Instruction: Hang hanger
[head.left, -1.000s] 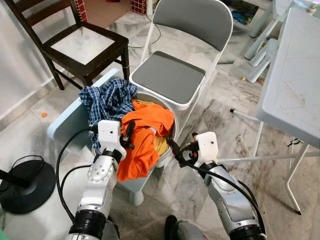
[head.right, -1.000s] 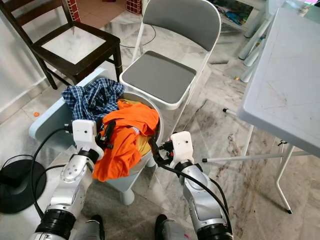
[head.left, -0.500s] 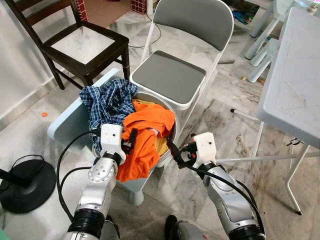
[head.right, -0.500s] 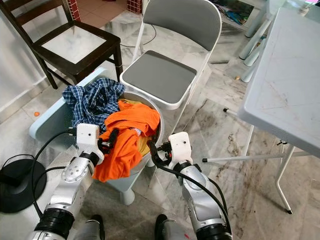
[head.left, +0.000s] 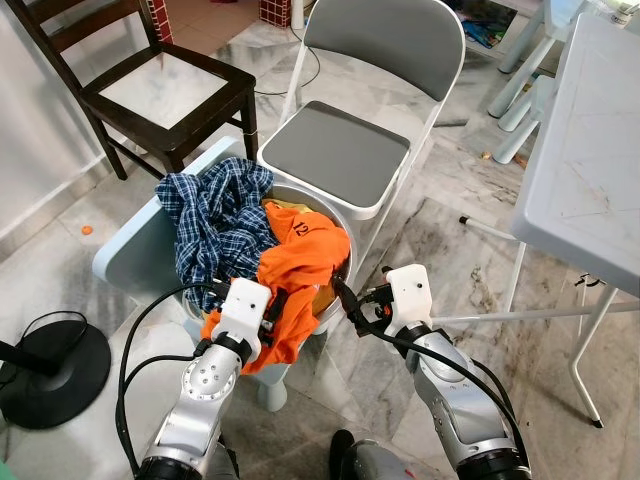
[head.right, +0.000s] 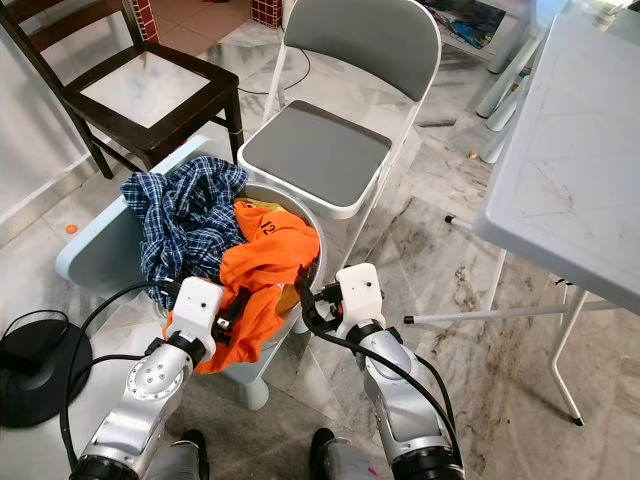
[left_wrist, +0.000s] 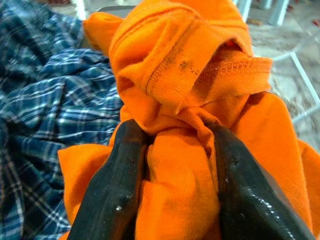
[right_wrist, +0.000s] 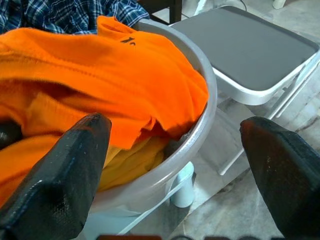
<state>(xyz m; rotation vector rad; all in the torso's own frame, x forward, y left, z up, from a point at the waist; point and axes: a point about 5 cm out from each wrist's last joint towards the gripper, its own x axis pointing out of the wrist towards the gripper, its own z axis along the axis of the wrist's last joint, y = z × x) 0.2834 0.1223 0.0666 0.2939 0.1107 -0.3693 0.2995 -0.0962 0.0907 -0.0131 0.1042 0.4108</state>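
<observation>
Because the laundry is heaped in a grey basin (head.left: 338, 290) at centre frame, the left gripper (head.left: 277, 305) reaches in low. In the left wrist view its fingers (left_wrist: 112, 185) clamp a fold of orange shirt (left_wrist: 190, 75). The right gripper (right_wrist: 170, 150) hovers spread over the rim. I cannot make out any hanger.
</observation>
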